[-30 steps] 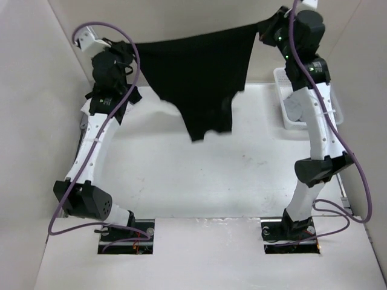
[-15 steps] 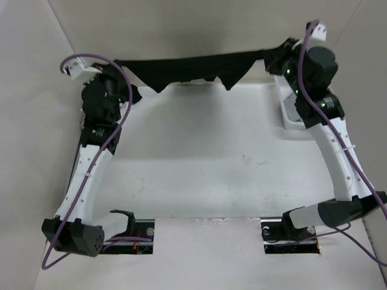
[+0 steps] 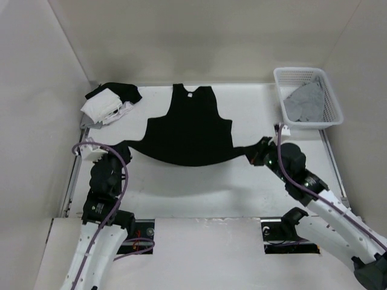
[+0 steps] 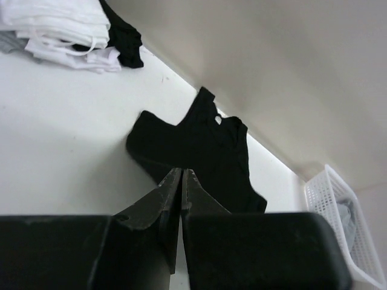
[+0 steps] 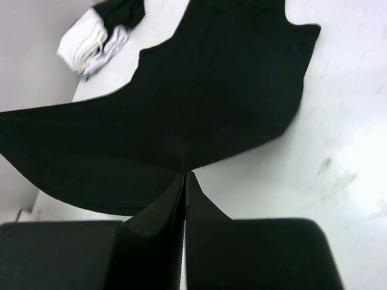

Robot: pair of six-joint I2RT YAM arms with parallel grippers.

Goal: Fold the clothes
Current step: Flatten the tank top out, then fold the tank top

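Moved: half a second ago both arms held the black garment (image 3: 190, 133) stretched high near the back wall. Now they have swung down and back toward their bases, and most of the garment is on the table.
Walls (image 3: 199, 42): plain, pale, closing in the back and both sides of the workspace.
Table (image 3: 181, 193): white and matt, with a soft shadow under the garment's near edge.
Black garment: in the middle of the table, narrow end toward the back wall and lying flat. The wide near edge is pulled taut between the two grippers and held well above the surface.
Left arm (image 3: 100, 229): folded low at the near left.
Right arm (image 3: 326, 205): folded low at the near right.
Basket (image 3: 329, 115): white mesh, far right corner, well apart from the garment, with a grey cloth (image 3: 305, 103) inside.
Pile (image 3: 109, 103): white and black folded clothes at the far left corner, near the garment's left side but not touching it.
Left gripper (image 3: 124, 147): fingers pressed together with no gap showing, pinching the left corner of the near edge. Its wrist view shows the black cloth running straight from the tips.
Right gripper (image 3: 261, 148): fingers likewise squeezed together, clamped on the right corner, the cloth fanning out from the tips.
White spot (image 3: 189, 93): small mark at the garment's far narrow end.
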